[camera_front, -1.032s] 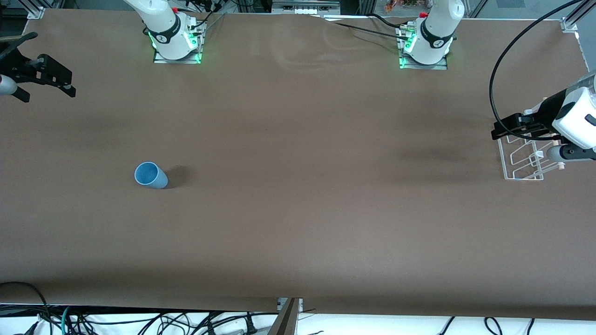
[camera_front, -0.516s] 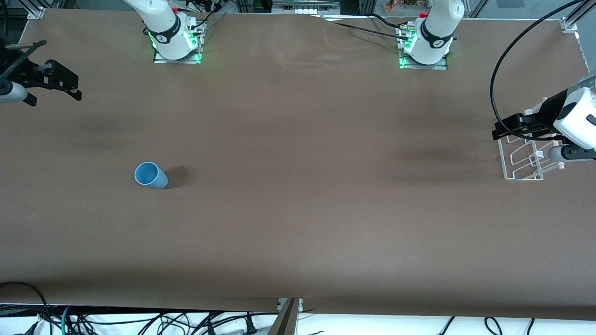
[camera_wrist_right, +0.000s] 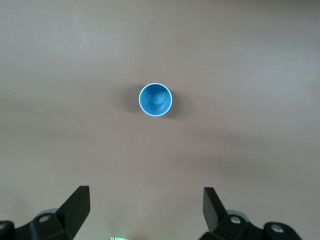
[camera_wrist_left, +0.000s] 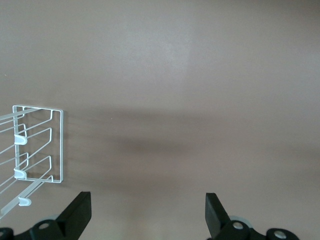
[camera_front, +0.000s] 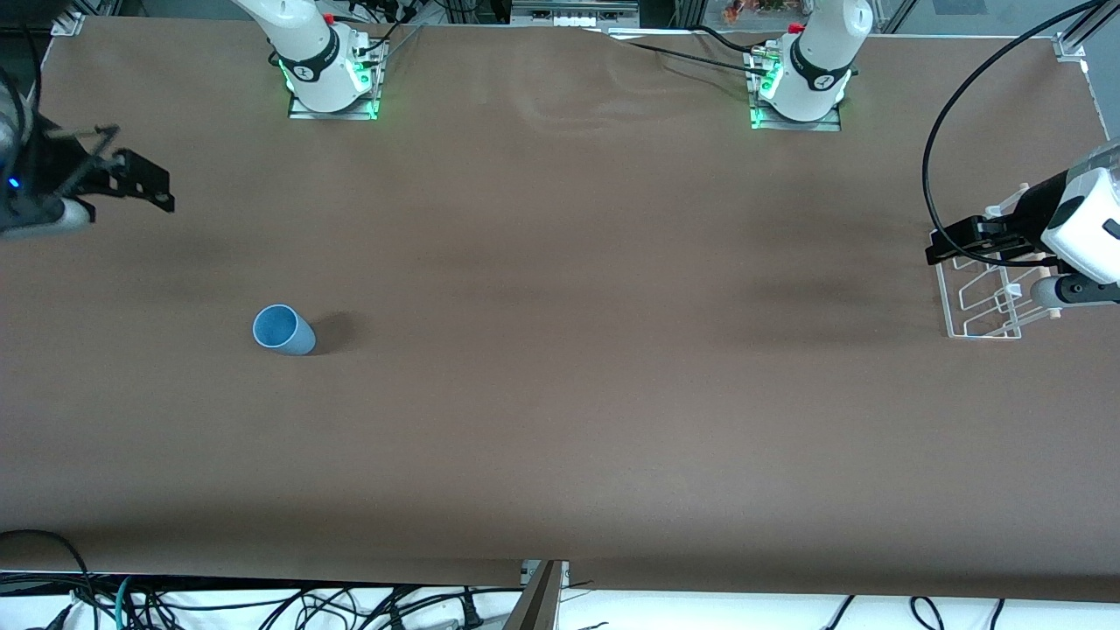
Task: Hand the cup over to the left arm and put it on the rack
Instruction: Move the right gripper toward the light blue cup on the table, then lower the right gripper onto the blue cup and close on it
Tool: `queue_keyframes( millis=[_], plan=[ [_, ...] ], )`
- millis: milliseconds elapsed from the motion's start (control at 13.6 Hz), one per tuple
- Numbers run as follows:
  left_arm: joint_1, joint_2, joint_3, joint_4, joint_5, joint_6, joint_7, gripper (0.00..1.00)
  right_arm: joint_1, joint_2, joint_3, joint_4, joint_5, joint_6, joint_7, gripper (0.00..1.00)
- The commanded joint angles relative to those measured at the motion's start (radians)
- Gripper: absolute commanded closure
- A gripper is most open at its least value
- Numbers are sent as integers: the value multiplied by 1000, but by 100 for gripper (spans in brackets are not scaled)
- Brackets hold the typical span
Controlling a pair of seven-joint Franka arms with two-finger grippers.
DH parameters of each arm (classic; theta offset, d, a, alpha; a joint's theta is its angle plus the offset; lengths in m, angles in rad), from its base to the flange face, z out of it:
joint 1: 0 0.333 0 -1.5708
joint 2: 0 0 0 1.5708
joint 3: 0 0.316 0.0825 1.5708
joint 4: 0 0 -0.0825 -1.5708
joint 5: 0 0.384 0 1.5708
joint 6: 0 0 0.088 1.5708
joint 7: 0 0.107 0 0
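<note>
cup (camera_front: 283, 330) upright on table (camera_front: 560, 394), toward right arm's end, untouched. rack (camera_front: 984, 293) at left arm's end; left gripper (camera_front: 949, 243) above it, fingers apart, empty. right gripper (camera_front: 144, 184) airborne over its table end, fingers spread.

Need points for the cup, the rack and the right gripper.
cup (camera_front: 282, 330): front view, on its side wall just below the open rim.
rack (camera_wrist_left: 61, 145): left wrist view, on the end wire of its frame.
right gripper (camera_wrist_right: 145, 210): right wrist view, midway between its open fingers.

Even overhead light, soft blurred shadows.
</note>
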Motion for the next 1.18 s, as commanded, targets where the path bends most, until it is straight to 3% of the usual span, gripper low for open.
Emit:
queue_keyframes(
  millis=[0, 221, 442, 1106],
  plan=[
    [-5, 12, -2, 26, -9, -6, -1, 0, -7, 35, -3, -139, -17, 191, -5, 0],
    [-5, 12, -2, 26, -9, -5, 0, 0, -10, 102, -26, -302, -15, 464, -3, 0],
    [-5, 14, -2, 26, -11, -5, 2, 0, -16, 203, -40, -356, -9, 629, 9, 1],
    [-1, 18, 1, 21, -51, 3, 0, 0, -29, 366, -44, -353, 15, 720, 14, 5]
  ],
)
